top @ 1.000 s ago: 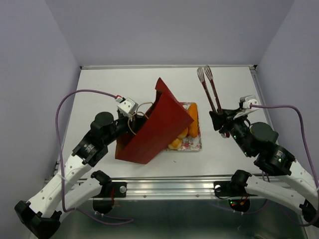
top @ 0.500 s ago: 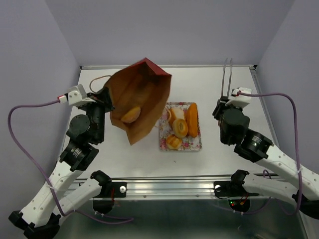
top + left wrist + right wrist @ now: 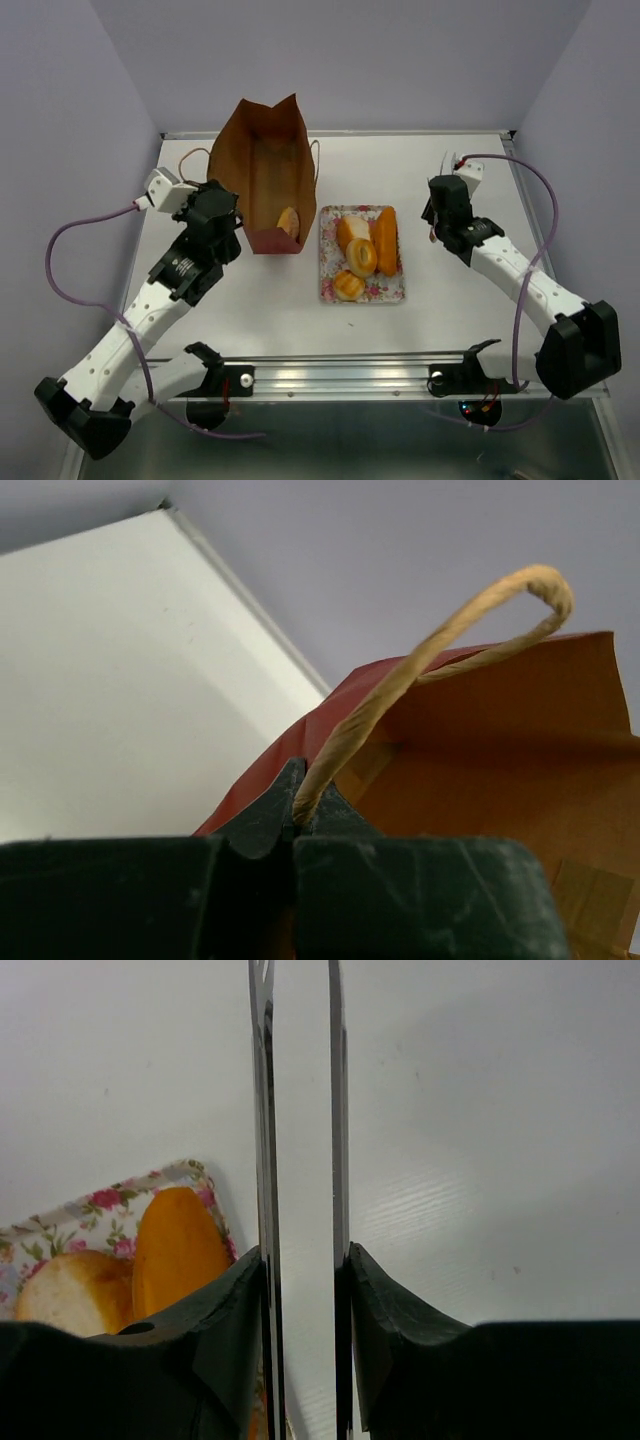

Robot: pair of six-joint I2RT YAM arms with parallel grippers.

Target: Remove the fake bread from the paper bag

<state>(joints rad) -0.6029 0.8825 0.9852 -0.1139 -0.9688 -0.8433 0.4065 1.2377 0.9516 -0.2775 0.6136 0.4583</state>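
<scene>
Paper bag (image 3: 262, 170) is standing open-mouthed toward the overhead camera. Its brown inside is showing, with a strip of red outer wall along the near edge.

Floral tray (image 3: 392, 292) is lying between the bag and the right arm, just beside the bag's right wall.

Tongs (image 3: 262, 1110): the right gripper (image 3: 300, 1260) is pinching them narrowly. Its two fingers are pressing on the outer faces of the thin metal blades. The blades are running straight out ahead of the fingers over bare table (image 3: 480, 1110).

Fake bread (image 3: 361, 257): several pieces are lying on the tray, and in the wrist view these sit low and to the left of the right fingers. One bun (image 3: 290, 222) is lying inside the bag, down at its bottom toward the right wall.

Cord handle (image 3: 430, 650): the left gripper (image 3: 297, 815) is clamping it. The jaws are fully together on the cord, and the loop is rising ahead of the fingers with the bag's rim just behind it.

Judgement on the relation that counts:
- The bun is lying far left of the tong tips, past the tray, and below the bag's rim.
- The tongs' long axis is pointing away from the bag, not down into the mouth.
- The left arm is nearer but is occupied steadying the bag.
- The right arm would need to swing left and tip the blades downward to reach in.
</scene>
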